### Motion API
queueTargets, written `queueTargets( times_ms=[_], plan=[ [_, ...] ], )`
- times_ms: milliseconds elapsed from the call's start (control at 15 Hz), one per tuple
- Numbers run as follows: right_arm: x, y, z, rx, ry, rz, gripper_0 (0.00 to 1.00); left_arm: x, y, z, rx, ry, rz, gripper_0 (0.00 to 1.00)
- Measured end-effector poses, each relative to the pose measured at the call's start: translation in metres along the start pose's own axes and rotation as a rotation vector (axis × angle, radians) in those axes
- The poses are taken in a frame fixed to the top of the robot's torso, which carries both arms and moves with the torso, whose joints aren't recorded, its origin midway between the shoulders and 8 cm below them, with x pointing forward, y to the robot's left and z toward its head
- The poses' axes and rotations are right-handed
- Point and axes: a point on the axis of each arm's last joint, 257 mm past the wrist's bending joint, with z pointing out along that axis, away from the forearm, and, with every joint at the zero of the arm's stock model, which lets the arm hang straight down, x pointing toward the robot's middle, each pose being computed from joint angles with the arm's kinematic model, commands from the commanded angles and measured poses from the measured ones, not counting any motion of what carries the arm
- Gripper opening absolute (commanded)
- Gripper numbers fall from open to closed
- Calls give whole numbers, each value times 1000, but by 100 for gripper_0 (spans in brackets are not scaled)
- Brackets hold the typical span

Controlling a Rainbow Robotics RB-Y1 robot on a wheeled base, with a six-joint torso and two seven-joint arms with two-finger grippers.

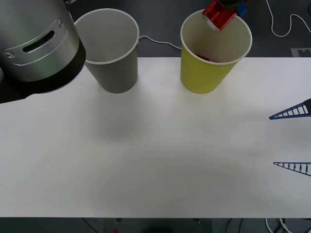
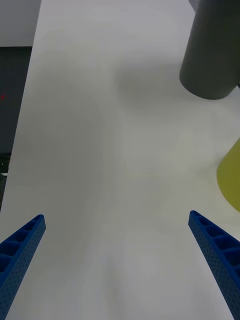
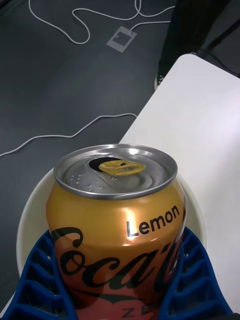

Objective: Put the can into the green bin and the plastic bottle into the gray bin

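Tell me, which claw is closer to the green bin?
The left claw. It holds the can right over the green bin. The right claw waits open, off to the side above the table.

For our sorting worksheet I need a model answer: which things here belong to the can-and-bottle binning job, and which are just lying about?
Belongs to the job:
can, gripped by the left hand above the green bin
gray bin

Just lying about:
white cable on the floor
white floor tag
right hand, open and idle at the table's right edge
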Motion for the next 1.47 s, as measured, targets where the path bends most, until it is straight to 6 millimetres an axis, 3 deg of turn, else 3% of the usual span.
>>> queueTargets(
  times_ms=[200,533,600,667,733,1200,1467],
  plan=[
    [0,0,0,0,0,0,100,-2,-12,10,6,-4,-2,0],
    [0,0,0,0,0,0,100,1,-10,11,2,1,-3,0],
    [0,0,0,0,0,0,100,1,-10,11,2,2,-3,6],
    [0,0,0,0,0,0,100,2,-10,11,2,3,-3,63],
    [0,0,0,0,0,0,100,2,-10,11,2,4,0,100],
    [0,0,0,0,0,0,100,9,2,4,4,23,21,100],
    [0,0,0,0,0,0,100,23,30,-35,84,39,34,100]
  ],
)
